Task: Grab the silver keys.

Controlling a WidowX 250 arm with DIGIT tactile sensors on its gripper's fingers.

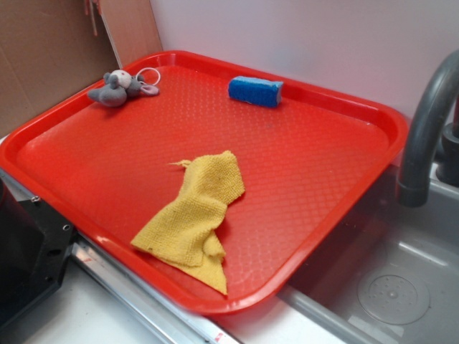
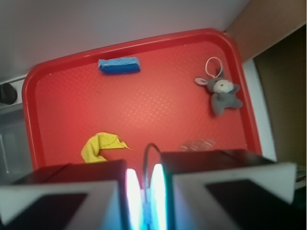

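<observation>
Gripper (image 2: 143, 191): your wrist view showed the jaws nearly shut, holding a thin dark loop.
Silver keys (image 2: 198, 143): none to be seen on the red tray, only a faint shiny blur just past the jaws — absent from your exterior view.
Yellow cloth (image 1: 192, 211): crumpled mid-tray.
Plush mouse (image 1: 115, 89), blue sponge (image 1: 255, 91): far edge, well apart.

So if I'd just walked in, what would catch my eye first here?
Probably the big red tray that fills the view, with a crumpled yellow cloth lying near its front edge. Then a blue sponge by the back rim and a small grey plush mouse in the far left corner. In the wrist view, a faint shiny blur shows just ahead of the gripper.
</observation>
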